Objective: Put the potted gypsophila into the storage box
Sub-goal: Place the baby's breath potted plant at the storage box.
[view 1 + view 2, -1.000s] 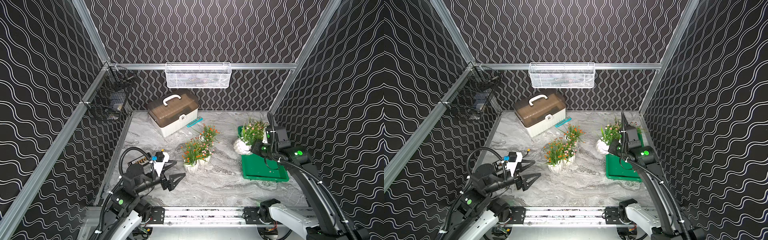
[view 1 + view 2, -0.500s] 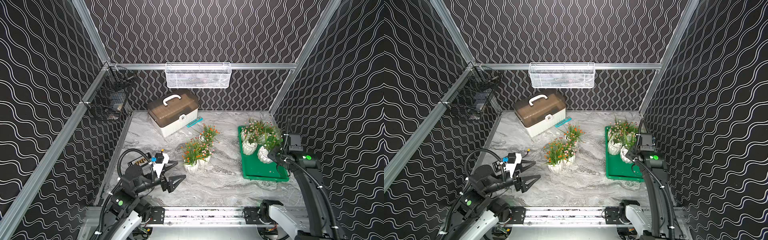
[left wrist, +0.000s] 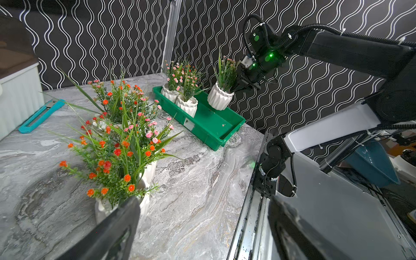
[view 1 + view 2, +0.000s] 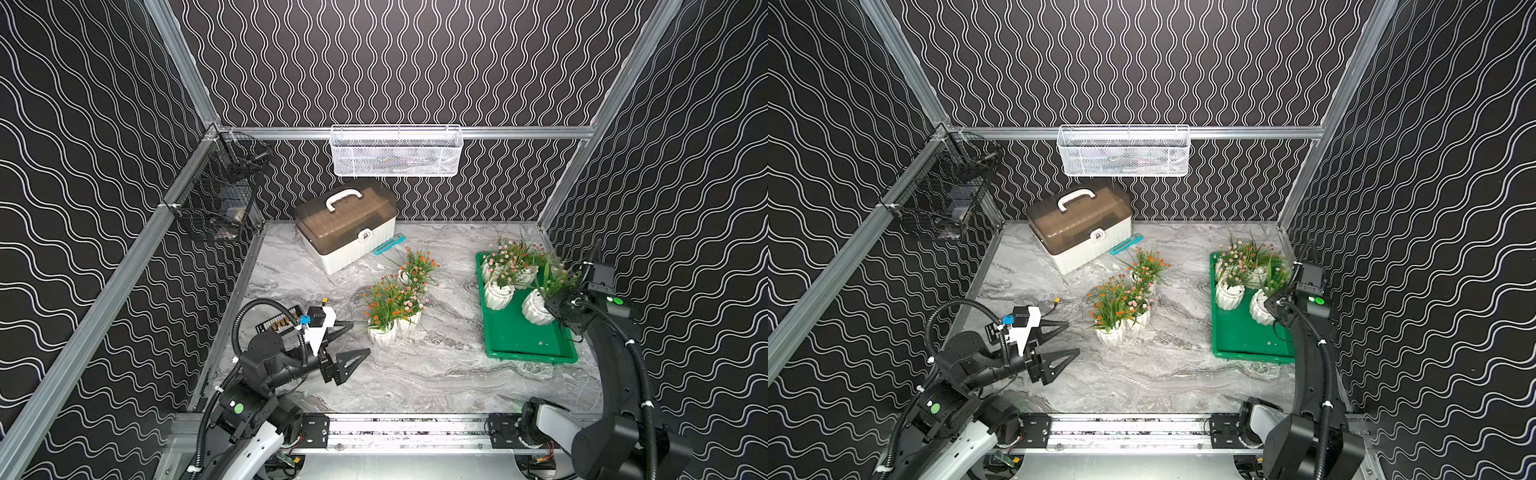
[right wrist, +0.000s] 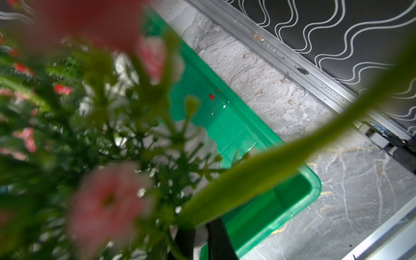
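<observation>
Potted gypsophila (image 4: 381,336): 3 on table (image 4: 436,374), 2+ in storage box (image 4: 523,345), 1 clamped in R jaws; L jaws wide, empty.

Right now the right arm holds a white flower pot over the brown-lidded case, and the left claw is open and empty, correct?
Not the brown-lidded case: the left wrist view shows the right gripper holding the potted gypsophila over the green storage box. The left gripper is open and empty, as you said.

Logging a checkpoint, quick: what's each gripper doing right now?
Left gripper: open, empty.
Right gripper: closed on a potted gypsophila, over the storage box.
</observation>
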Tool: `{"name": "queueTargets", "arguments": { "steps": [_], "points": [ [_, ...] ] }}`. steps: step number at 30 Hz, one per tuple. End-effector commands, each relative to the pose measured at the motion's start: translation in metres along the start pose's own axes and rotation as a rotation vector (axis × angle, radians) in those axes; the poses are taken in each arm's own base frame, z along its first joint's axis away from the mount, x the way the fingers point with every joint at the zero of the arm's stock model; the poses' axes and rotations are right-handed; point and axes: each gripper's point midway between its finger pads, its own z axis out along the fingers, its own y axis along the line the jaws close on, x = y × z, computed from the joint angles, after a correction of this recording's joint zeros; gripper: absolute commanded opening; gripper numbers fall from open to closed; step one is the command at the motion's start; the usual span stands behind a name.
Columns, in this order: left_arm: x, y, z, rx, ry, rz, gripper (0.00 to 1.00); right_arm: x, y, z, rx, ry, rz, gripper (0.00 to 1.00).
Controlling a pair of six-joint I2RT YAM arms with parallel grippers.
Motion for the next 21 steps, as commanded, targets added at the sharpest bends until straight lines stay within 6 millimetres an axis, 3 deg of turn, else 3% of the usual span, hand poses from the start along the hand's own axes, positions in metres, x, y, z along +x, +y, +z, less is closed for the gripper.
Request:
{"name": "queueTargets", "arguments": {
  "steps": [1, 10, 21],
  "points": [
    [-0.006, 0.0, -0.001, -0.009, -0.015, 0.025, 0.92, -0.022, 0.021, 0.002, -0.097, -0.048, 0.026, 0.0],
    [-0.006, 0.003, -0.003, -0.033, -0.016, 0.031, 0.92, -0.031, 0.037, 0.021, -0.135, -0.018, 0.03, 0.0],
    [-0.007, 0.004, -0.004, -0.045, -0.021, 0.037, 0.92, -0.032, 0.041, 0.052, -0.114, 0.03, 0.028, 0.0]
  ]
}}
